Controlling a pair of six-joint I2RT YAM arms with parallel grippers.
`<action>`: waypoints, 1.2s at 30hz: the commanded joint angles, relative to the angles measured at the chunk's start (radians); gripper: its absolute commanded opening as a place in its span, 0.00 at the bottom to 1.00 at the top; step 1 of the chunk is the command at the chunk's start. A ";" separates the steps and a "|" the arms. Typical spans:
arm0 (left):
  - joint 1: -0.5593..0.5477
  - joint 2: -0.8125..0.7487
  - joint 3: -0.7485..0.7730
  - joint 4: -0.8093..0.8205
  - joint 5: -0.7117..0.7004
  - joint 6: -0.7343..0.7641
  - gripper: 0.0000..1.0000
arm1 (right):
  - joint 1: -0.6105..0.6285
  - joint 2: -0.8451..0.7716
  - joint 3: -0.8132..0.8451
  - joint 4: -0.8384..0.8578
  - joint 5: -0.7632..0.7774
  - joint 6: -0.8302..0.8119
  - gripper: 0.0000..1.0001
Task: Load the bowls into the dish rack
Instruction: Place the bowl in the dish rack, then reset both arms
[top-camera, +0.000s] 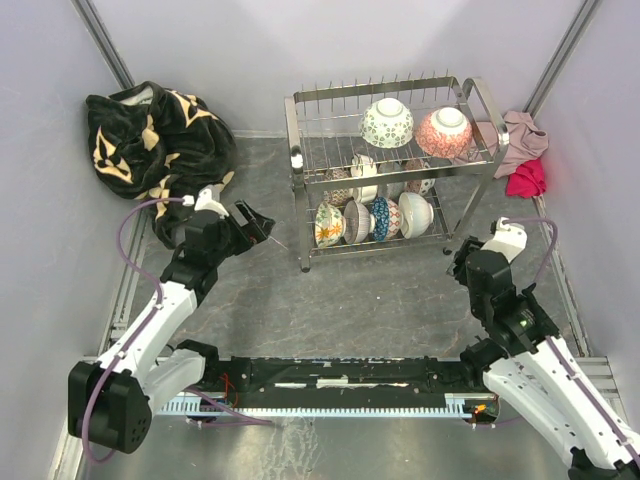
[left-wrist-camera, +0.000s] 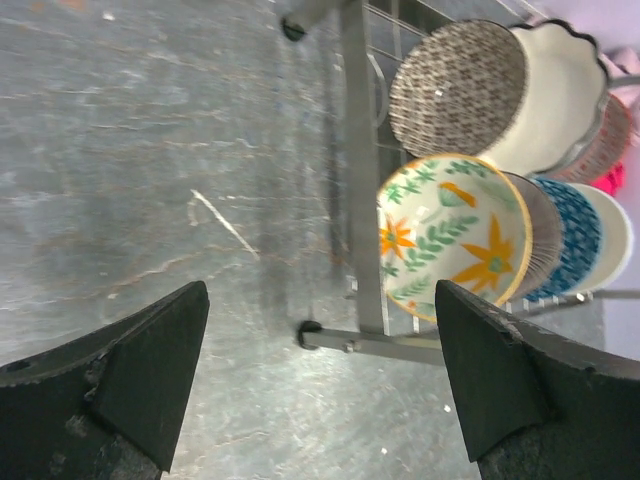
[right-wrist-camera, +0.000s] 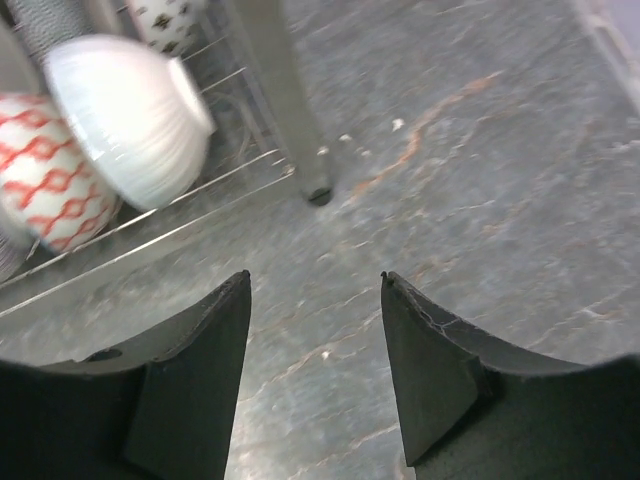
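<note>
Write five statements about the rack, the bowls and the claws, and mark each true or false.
1. Two bowls sit on the dish rack's top tier. True: a green-patterned bowl and a red-patterned bowl.
2. The left claw grips a bowl. False: the left claw is open and empty.
3. The lower tier is bare. False: bowls stand there on edge, a floral bowl among them.
4. The right claw is open, holding nothing. True.
5. The black blanket lies right of the rack. False: the black blanket lies to its left.
</note>
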 joint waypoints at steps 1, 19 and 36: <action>0.034 -0.012 -0.026 0.043 -0.130 0.083 0.99 | -0.069 0.003 -0.043 0.140 0.200 -0.082 0.63; 0.191 0.182 -0.249 0.577 -0.260 0.317 0.99 | -0.764 0.443 -0.244 0.788 -0.217 -0.062 0.99; 0.263 0.283 -0.216 0.726 -0.155 0.444 0.99 | -0.523 0.859 -0.222 1.322 -0.243 -0.382 0.99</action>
